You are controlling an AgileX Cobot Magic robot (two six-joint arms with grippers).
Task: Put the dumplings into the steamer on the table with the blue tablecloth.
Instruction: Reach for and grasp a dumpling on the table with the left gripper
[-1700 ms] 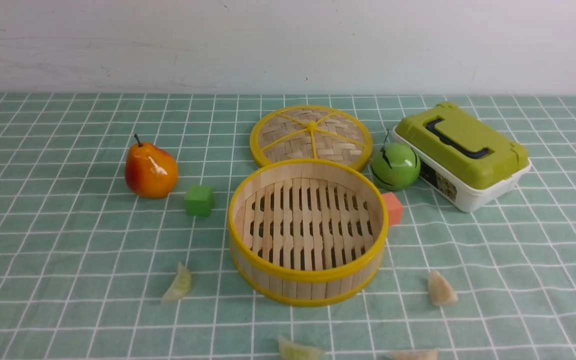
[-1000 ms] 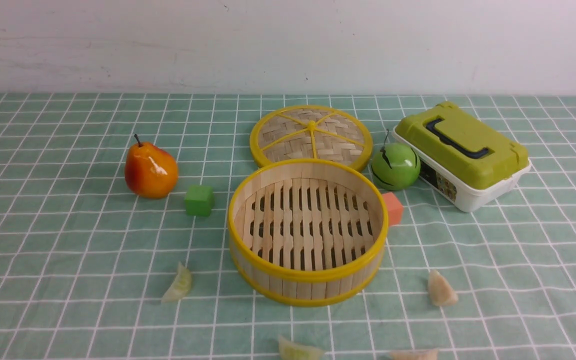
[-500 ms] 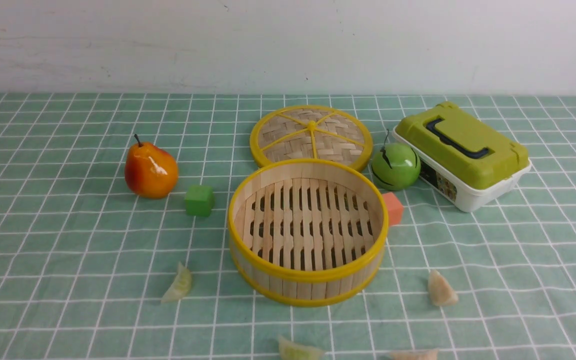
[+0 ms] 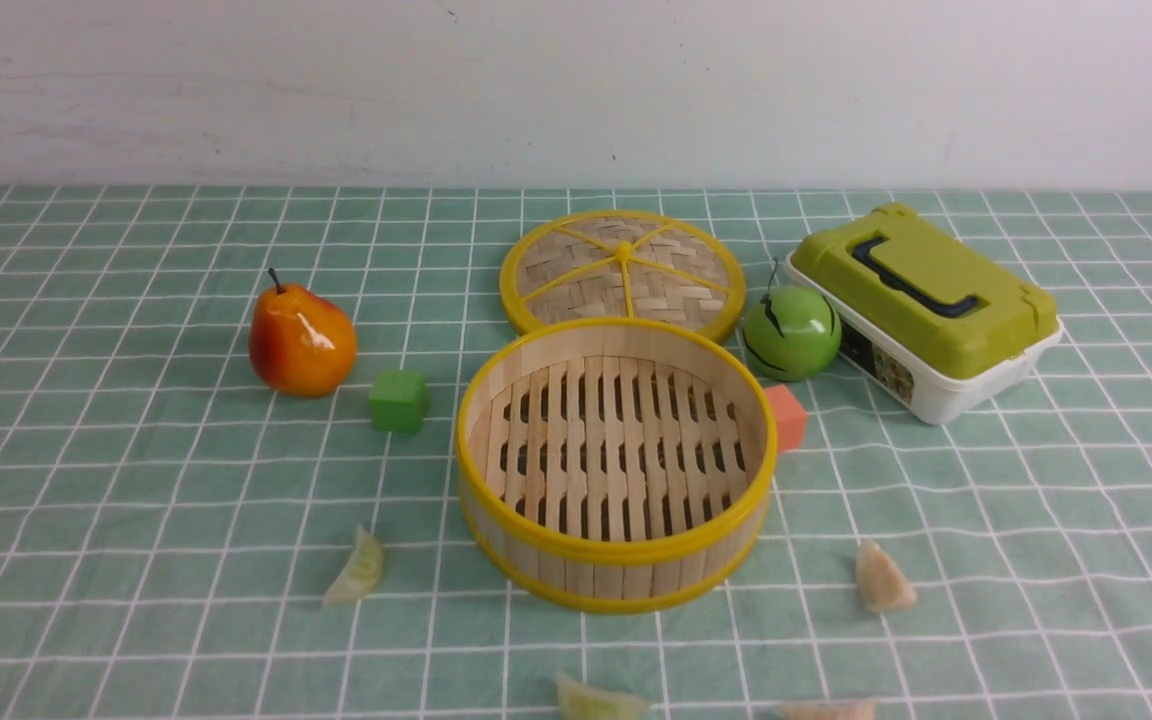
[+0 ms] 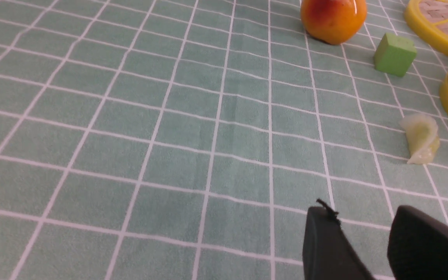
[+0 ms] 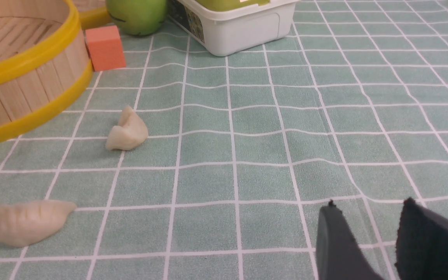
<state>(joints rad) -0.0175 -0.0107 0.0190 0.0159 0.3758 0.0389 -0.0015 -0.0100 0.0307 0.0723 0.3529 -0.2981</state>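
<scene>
Nothing has moved: four dumplings (image 4: 356, 568) lie on the cloth (image 4: 136, 480) near the empty steamer (image 4: 616, 572). Left gripper (image 5: 362, 213) and right gripper (image 6: 370, 206) stand slightly spread, empty. Align jaws across a dumpling's thin ridge; pinch lightly, since it looks slippery.

The steamer (image 4: 616, 572) looks wooden, the pear (image 4: 301, 345) glossy, the tablecloth (image 4: 136, 480) matt.

Comes to two pale green dumplings (image 4: 357, 567) (image 4: 596, 703) and two cream-white dumplings (image 4: 882, 578) (image 4: 826, 709) low in the frame, plus one steamer (image 4: 616, 572), one woven lid (image 4: 622, 270), one pear (image 4: 301, 342), one green apple (image 4: 791, 334), one green cube (image 4: 399, 401), one orange cube (image 4: 789, 416) and one green-lidded box (image 4: 926, 300) at upper right.
</scene>
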